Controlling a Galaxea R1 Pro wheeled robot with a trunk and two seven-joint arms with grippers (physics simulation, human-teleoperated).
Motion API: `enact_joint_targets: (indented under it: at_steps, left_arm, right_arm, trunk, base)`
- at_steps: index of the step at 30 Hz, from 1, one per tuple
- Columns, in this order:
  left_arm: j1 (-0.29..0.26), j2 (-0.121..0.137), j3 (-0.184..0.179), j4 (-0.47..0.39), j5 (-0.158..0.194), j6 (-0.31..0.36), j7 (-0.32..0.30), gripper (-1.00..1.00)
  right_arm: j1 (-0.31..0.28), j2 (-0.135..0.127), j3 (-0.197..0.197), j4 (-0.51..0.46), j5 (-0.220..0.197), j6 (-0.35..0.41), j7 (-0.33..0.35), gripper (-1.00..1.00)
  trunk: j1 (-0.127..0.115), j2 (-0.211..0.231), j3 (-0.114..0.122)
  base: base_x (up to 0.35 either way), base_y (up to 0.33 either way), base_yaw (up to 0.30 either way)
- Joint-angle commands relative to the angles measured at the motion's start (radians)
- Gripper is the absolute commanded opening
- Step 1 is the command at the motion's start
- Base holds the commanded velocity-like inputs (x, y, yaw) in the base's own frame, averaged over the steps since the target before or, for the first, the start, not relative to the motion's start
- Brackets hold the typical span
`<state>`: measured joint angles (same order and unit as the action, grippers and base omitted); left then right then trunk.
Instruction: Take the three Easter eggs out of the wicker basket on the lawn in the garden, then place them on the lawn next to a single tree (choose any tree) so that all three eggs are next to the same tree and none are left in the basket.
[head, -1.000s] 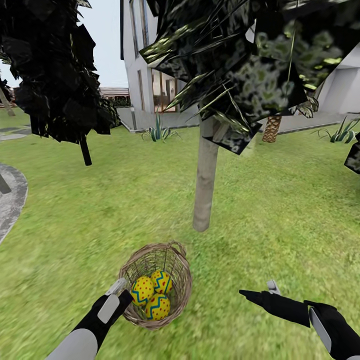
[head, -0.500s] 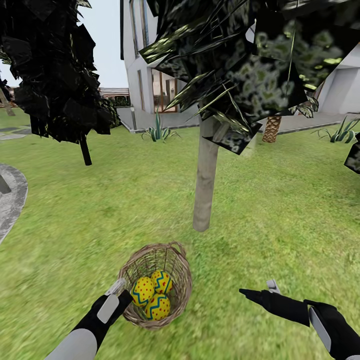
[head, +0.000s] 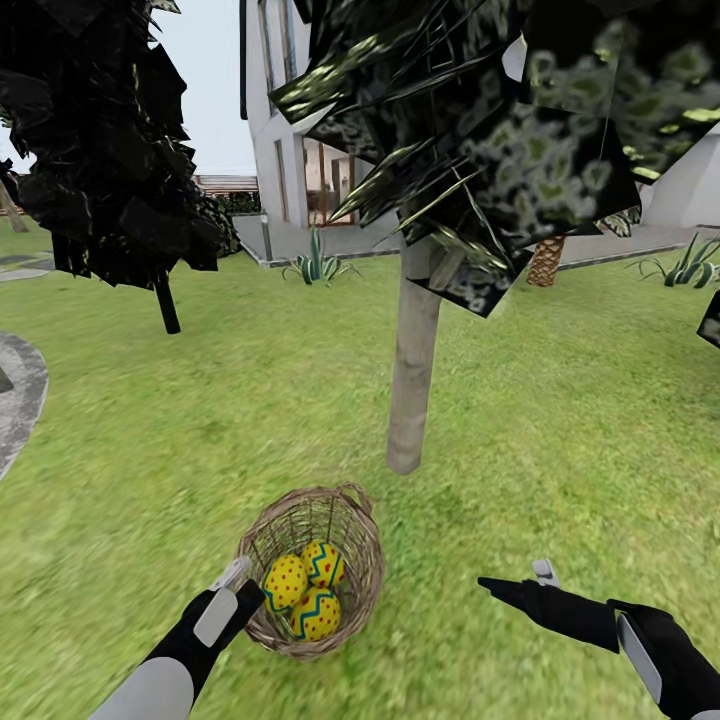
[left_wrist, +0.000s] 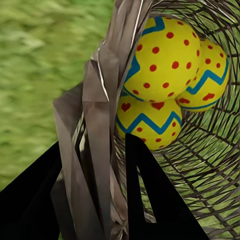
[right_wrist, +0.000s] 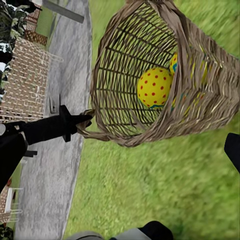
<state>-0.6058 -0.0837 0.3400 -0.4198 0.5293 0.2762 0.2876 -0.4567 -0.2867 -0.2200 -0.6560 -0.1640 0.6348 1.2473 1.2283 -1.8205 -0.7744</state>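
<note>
Here the left gripper (head: 238, 580) pinches the wicker basket (head: 352, 560) rim at nine o'clock, three eggs (head: 305, 590) inside, tree (head: 412, 375) at twelve. Set it down level beside the trunk. The right gripper (head: 520, 585) hangs parted at three o'clock over open lawn (head: 560, 420).

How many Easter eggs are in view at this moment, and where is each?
3, all inside the wicker basket held above the lawn: one egg toward the left gripper, one toward the tree, one nearest the robot. None lies on the grass.
</note>
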Motion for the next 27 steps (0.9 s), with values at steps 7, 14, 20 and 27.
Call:
enact_joint_targets:
  at_steps: [7, 14, 20, 27]
  left_arm:
    - [0.000, -0.001, -0.003, -0.004, 0.012, 0.004, 0.005, -1.00]
    - [0.000, -0.001, -0.004, -0.004, 0.012, 0.005, 0.005, -1.00]
    - [0.000, -0.001, 0.000, -0.004, 0.012, 0.005, 0.005, -1.00]
    - [0.000, -0.001, 0.001, -0.003, 0.012, 0.005, 0.005, -1.00]
  right_arm:
    - [0.000, 0.000, -0.001, 0.001, -0.005, 0.008, 0.001, 1.00]
    - [0.000, 0.000, -0.001, 0.001, -0.005, 0.008, 0.001, 1.00]
    - [0.000, 0.000, -0.001, 0.001, -0.005, 0.008, 0.001, 1.00]
    - [0.000, 0.000, -0.001, 0.001, -0.005, 0.008, 0.001, 1.00]
  trunk:
    - [0.000, 0.000, -0.001]
    - [0.000, 0.000, -0.001]
    - [0.000, 0.000, -0.001]
    - [0.000, 0.000, -0.001]
  base:
    - [0.096, -0.074, 0.000]
    - [0.290, -0.189, -0.004]
    - [0.082, -0.025, -0.205]
    - [0.205, 0.000, -0.048]
